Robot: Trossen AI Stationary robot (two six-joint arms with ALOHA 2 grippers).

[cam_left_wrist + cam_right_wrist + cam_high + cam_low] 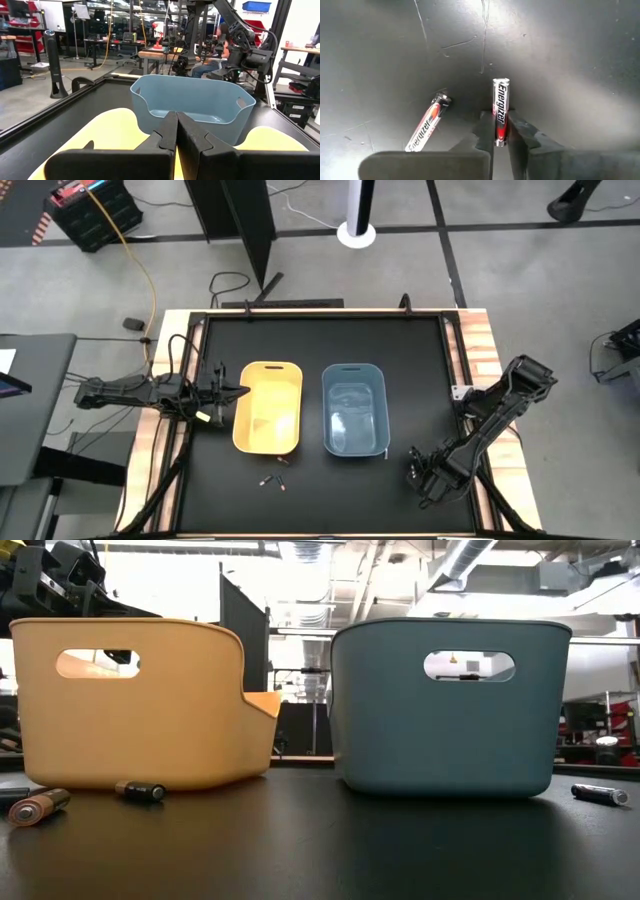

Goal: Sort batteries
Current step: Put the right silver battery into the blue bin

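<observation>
On the black bench (320, 500), a light, stiff, slippery battery (500, 107) is pinched mid-body by the right gripper (501, 131); the left gripper (176, 131) is closed empty.

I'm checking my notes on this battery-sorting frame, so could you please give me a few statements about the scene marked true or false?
1. The right gripper is closed around a silver-and-black Energizer battery. True.
2. The yellow bin stands to the right of the blue bin in the high view. False: the yellow bin is on the left, the blue one on the right.
3. The left gripper has its fingers together, over the yellow bin. True.
4. A second Energizer battery lies on the black mat beside the gripped one. True.
5. No batteries lie in front of the yellow bin. False: two loose batteries lie on the mat just in front of it.
</observation>
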